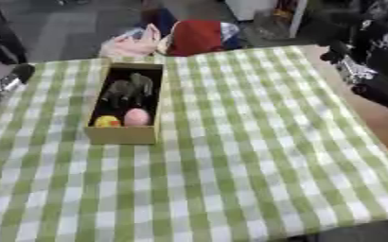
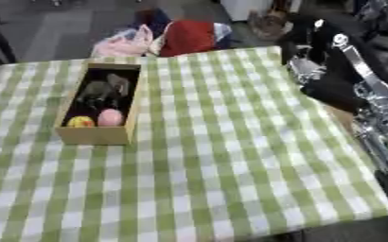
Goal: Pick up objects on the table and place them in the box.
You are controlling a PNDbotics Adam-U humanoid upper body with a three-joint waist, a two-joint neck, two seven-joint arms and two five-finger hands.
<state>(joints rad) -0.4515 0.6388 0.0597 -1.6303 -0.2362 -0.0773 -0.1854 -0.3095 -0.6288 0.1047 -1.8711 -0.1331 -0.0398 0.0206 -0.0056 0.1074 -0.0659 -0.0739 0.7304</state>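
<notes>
A wooden box [image 1: 121, 134] with a dark inside stands on the left part of the green and white checked table [image 1: 247, 156]. In the box lie a grey animal figure [image 1: 128, 89], a pink egg-shaped thing [image 1: 137, 116] and a small yellow thing [image 1: 107, 122]. My left hand [image 1: 2, 83] shows at the far left edge, off the table's corner and away from the box. My right hand [image 2: 321, 78] hangs over the table's far right edge, its black and silver arm running down the right side. Neither hand has anything I can make out in it.
Beyond the far edge of the table lie a pink bag [image 1: 129, 45] and a red bundle [image 1: 196, 37] on the floor. The checked cloth covers the table to its near edge, and bare wood [image 1: 378, 118] shows along the right side.
</notes>
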